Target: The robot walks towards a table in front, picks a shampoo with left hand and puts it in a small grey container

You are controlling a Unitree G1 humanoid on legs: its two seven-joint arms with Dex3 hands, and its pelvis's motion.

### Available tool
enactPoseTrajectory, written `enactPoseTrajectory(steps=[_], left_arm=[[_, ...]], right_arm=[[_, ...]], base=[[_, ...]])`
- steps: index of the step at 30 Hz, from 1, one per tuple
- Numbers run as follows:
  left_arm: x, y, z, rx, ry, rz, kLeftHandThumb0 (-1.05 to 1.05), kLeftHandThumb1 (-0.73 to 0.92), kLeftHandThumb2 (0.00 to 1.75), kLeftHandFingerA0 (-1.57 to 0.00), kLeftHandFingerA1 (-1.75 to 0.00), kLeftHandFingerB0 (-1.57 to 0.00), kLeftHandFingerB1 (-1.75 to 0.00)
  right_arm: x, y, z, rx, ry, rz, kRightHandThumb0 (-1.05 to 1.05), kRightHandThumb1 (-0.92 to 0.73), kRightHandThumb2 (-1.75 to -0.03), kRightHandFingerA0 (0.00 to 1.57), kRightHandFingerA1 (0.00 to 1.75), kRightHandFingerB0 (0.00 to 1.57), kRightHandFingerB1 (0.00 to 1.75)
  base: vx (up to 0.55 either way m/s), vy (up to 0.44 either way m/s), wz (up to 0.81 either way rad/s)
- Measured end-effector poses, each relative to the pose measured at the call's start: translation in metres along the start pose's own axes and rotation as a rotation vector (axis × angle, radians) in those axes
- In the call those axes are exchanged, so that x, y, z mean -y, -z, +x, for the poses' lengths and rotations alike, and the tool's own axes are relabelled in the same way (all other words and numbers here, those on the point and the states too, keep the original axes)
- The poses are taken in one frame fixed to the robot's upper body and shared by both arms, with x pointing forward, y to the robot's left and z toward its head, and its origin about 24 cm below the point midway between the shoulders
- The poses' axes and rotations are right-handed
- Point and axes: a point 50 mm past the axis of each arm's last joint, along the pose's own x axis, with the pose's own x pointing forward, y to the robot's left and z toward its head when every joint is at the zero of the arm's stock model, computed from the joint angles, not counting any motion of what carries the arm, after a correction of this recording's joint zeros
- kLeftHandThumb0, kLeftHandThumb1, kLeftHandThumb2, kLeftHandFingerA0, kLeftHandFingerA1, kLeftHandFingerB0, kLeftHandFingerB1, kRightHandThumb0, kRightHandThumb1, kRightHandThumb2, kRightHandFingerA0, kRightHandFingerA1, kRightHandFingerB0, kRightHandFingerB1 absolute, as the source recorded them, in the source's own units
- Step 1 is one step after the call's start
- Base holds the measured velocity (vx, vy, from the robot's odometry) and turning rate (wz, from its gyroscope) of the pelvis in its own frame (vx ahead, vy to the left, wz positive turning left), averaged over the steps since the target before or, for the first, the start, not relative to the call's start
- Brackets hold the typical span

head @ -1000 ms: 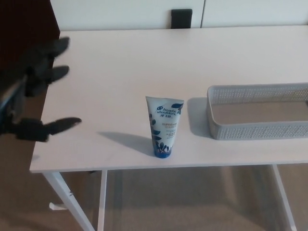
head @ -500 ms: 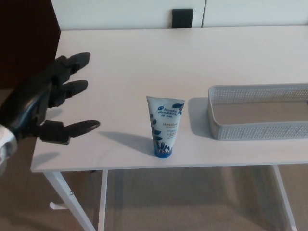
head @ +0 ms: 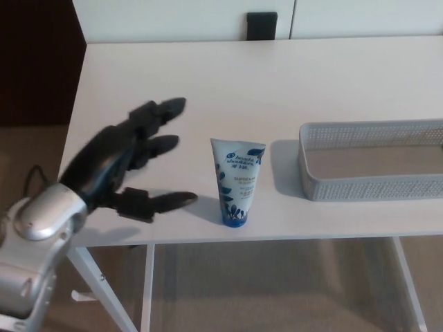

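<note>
Black and jointed, the left hand point(head: 131, 162) now reaches well over the table point(head: 277, 76), whereas half a second ago it hung at the table's left edge and a second ago it was mostly off the board; its silver wrist casing point(head: 41, 216) has come into sight at the lower left. The hand is released, holding nothing, with the two thick fingers point(head: 163, 111) spread above and the thumb point(head: 163, 202) stretched out below, pointing toward the shampoo tube point(head: 237, 181). The thumb tip lies near the tube's lower left side but apart from it. The tube has not moved: it stands upright on its blue cap close to the front edge of the table, a flattened white plastic shape, wider at the crimped top, printed with dark blue leaves and lettering. To its right, well apart from the hand, sits the grey container point(head: 374, 188), a shallow rectangular basket with finely perforated plastic walls and rounded corners, cut off by the right edge of the picture. The tabletop is smooth, matt and pale, carried on thin white metal legs point(head: 97, 283). A small dark rectangular object point(head: 261, 26) stands beyond the far edge against a white wall. The right hand does not show.
</note>
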Motion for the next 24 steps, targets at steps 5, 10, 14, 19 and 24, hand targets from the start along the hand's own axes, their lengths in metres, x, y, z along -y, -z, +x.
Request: enactPoseTrajectory(steps=[5,10,14,19,24], left_arm=[[0.013,0.003,0.004,-0.009,0.023,-0.009,-0.41,0.41,0.64,-0.09,-0.39,-0.05,-0.18],[0.022,0.008,0.004,-0.023,0.041,-0.024,-0.41,0.45,0.53,-0.14,-0.33,-0.02,-0.23],[0.026,0.011,0.003,-0.039,0.047,-0.016,-0.46,0.31,0.71,-0.08,-0.45,0.0,-0.23],[0.028,0.015,0.003,-0.057,0.047,-0.007,-0.49,0.36,0.67,-0.11,-0.42,-0.03,-0.17],[0.025,0.017,0.003,-0.061,0.026,-0.024,-0.45,0.41,0.67,-0.1,-0.41,0.0,-0.17]], right_arm=[[0.0,-0.003,0.001,0.008,0.001,0.0,-0.38,-0.72,-0.61,0.72,0.48,0.54,0.4],[0.001,-0.005,0.001,0.013,0.005,0.006,-0.38,-0.72,-0.61,0.72,0.49,0.55,0.41],[0.001,-0.005,0.001,0.013,0.005,0.008,-0.42,-0.68,-0.63,0.69,0.49,0.52,0.42],[0.0,-0.005,0.001,0.015,0.006,0.007,-0.39,-0.72,-0.61,0.72,0.48,0.55,0.41],[-0.001,-0.007,0.001,0.021,0.003,0.007,-0.4,-0.72,-0.62,0.7,0.47,0.53,0.4]], base=[[0.0,0.0,0.0],[0.0,0.0,0.0],[0.0,0.0,0.0],[0.0,0.0,0.0],[0.0,0.0,0.0]])
